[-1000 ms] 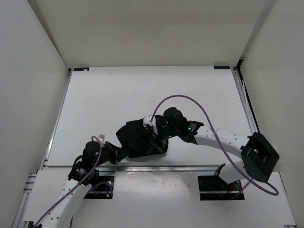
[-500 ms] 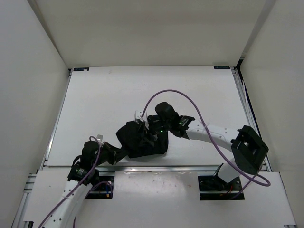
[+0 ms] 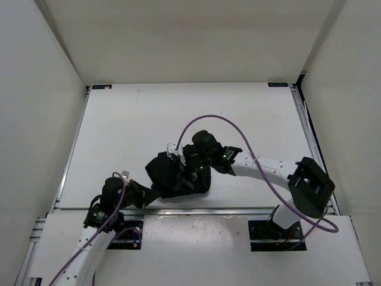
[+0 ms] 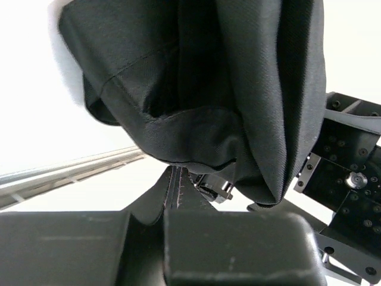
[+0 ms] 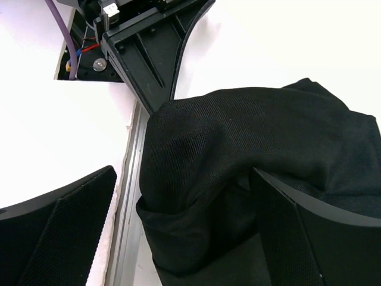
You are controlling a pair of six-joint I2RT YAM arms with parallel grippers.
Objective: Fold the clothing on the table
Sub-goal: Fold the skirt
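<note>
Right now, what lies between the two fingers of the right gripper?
Bunched clothing fills the gap inside the open right gripper; the right wrist view shows it.

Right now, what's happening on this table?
Two arms are working on a black garment. The left gripper is shut on the near-left edge of the clothing, close to the near rail of the table. The right gripper hangs over the bunched top with its jaws wide open, fabric between them but not clamped. The clothing is crumpled and not yet folded.
</note>
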